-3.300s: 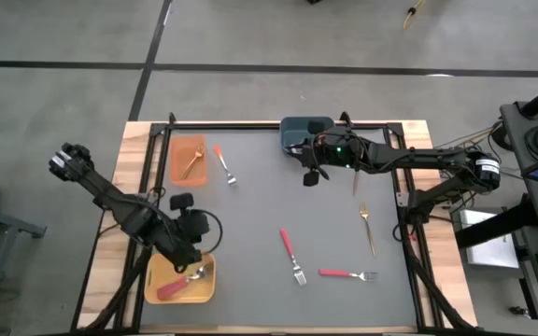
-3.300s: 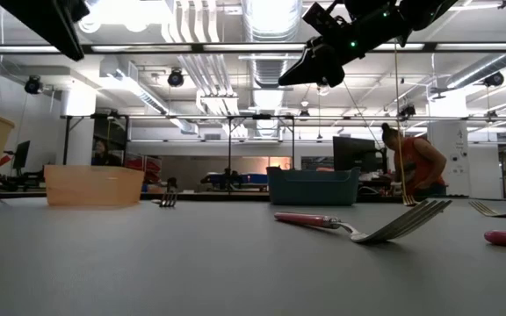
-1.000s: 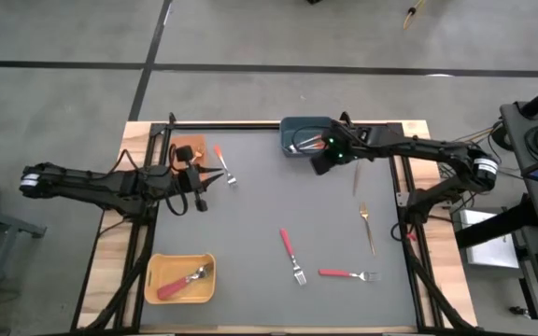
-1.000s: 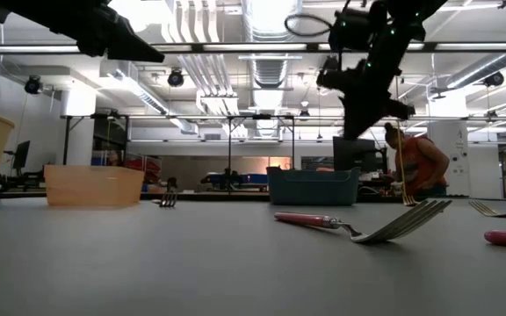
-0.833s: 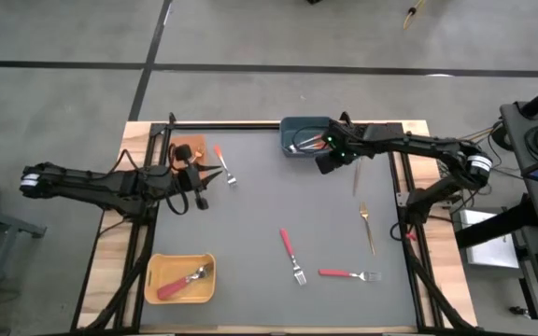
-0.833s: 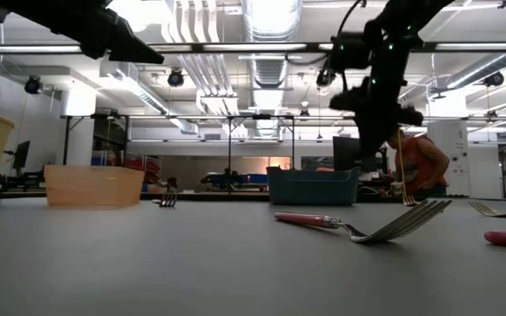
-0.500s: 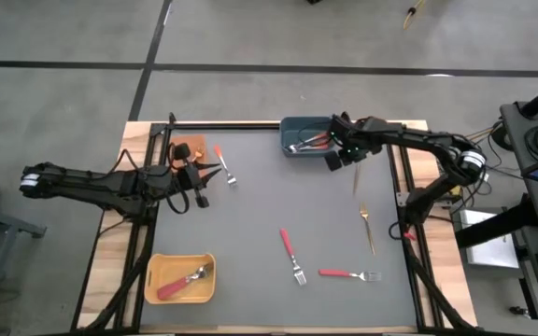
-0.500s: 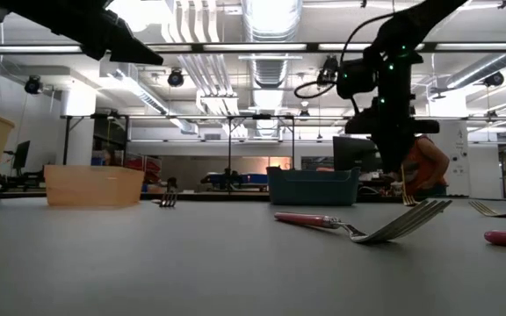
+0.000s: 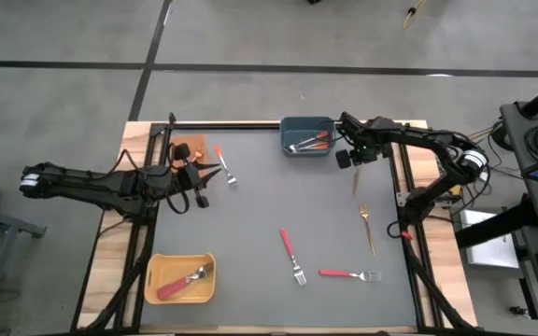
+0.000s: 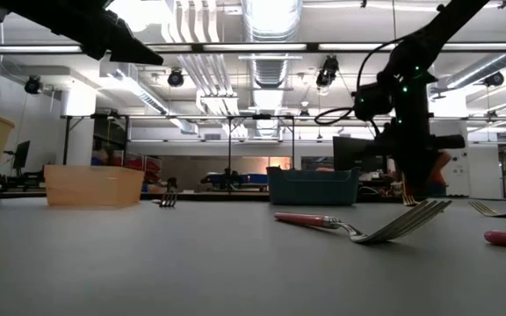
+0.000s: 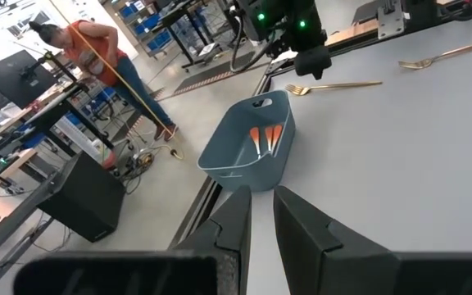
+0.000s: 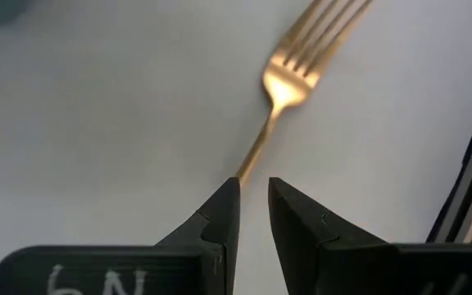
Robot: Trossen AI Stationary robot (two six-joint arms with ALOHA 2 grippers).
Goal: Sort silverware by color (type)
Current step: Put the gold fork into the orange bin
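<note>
Right gripper (image 9: pixel 347 159) sits at about 1 o'clock on the mat, just beside the blue bin (image 9: pixel 290 125) and over a gold fork (image 12: pixel 293 74). Your wrist view shows its fingers (image 12: pixel 220 215) a narrow slit apart, nothing clamped; the fork handle runs into the gap, but contact can't be told. Left gripper (image 9: pixel 200 182) hangs at about 10 o'clock by the orange bin (image 9: pixel 179 142), fingers (image 11: pixel 236 223) also nearly together, holding nothing.

Silverware, so you can check:
- blue bin holds orange-handled forks (image 9: pixel 308 143)
- second gold fork (image 9: pixel 367 225) at 3 o'clock
- orange-handled fork (image 9: pixel 222 163) at 11 o'clock, just beside the left gripper
- red fork (image 9: pixel 291 255) at 6 o'clock
- another red fork (image 9: pixel 346 274) at 5 o'clock
- yellow bin (image 9: pixel 162 265) at 7 o'clock holds a red-handled piece (image 9: pixel 179 281)

Person (image 11: pixel 97 49) stands in the room beyond the table.
</note>
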